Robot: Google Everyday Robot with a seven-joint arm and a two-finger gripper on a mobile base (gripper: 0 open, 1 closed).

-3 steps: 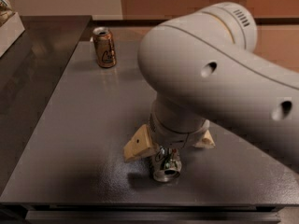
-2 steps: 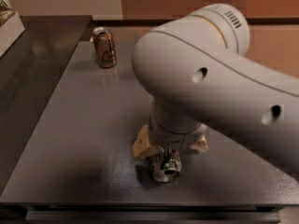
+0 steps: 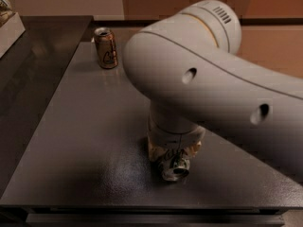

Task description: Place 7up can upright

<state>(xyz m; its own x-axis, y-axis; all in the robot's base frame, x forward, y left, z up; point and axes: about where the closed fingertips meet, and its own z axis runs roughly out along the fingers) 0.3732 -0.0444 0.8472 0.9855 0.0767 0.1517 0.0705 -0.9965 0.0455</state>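
The 7up can (image 3: 174,168) shows as a small silver can near the front edge of the dark table (image 3: 85,141). It lies tilted with one round end facing the camera. My gripper (image 3: 173,161) comes straight down on it from under the big white arm (image 3: 199,79). Its cream fingers (image 3: 155,152) are closing in on both sides of the can. The wrist hides most of the can's body, so its lettering does not show.
A brown-gold can (image 3: 105,48) stands upright at the table's far left. A white box (image 3: 7,22) sits on the darker counter at the far left. The table's front edge runs just below the gripper. The arm covers the right half of the table.
The cream fingers, spread wide a second ago, have drawn in around the can. The arm has swung left and lower over the table. The can has shifted slightly right.
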